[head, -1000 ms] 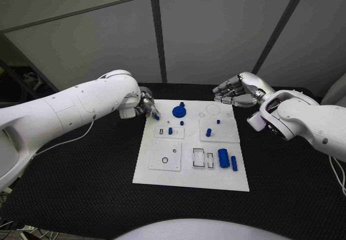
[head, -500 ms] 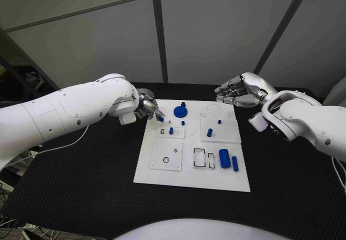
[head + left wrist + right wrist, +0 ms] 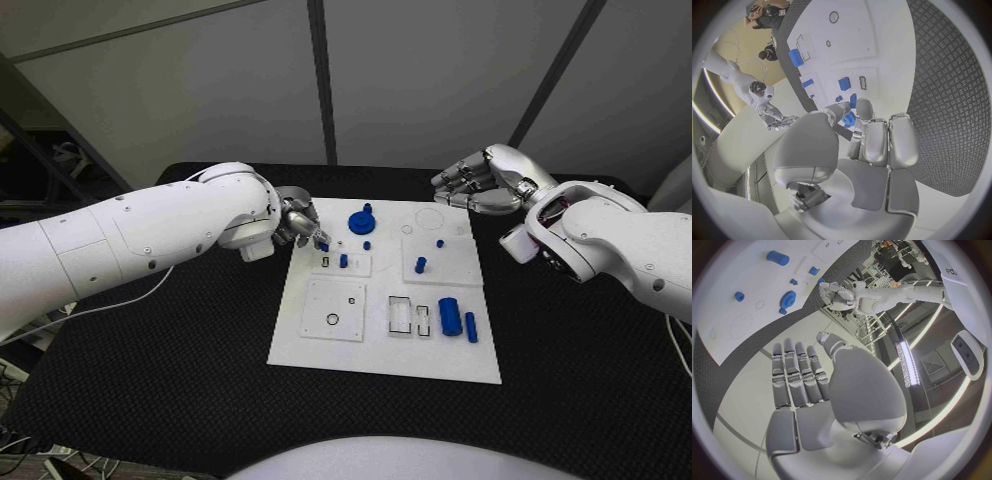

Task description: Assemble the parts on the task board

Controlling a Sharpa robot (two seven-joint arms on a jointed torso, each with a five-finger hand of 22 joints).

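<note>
The white task board (image 3: 335, 340) lies in the middle of the black table. My left hand (image 3: 299, 222) hovers at the board's far left corner and pinches a small blue part (image 3: 320, 243) in its fingertips. The left wrist view shows that blue part (image 3: 848, 119) between the thumb and a finger, just over the board (image 3: 886, 55). On the board are a blue gear-like piece (image 3: 361, 220), short pegs (image 3: 343, 261) (image 3: 420, 265), a thick cylinder (image 3: 449, 316) and a slim pin (image 3: 470, 327). My right hand (image 3: 482, 184) hangs past the board's far right corner, holding nothing.
The board has rectangular slots (image 3: 400, 314) and a round hole (image 3: 332, 320) near its middle. Black matting (image 3: 173, 360) surrounds the board on every side. In the right wrist view the board (image 3: 748, 295) lies beyond my right hand (image 3: 807, 385), with my left hand (image 3: 837, 294) at its far edge.
My left hand has risen a little with the small blue part, and its fingertips are now over the far left corner. The right hand has stayed where it was.
</note>
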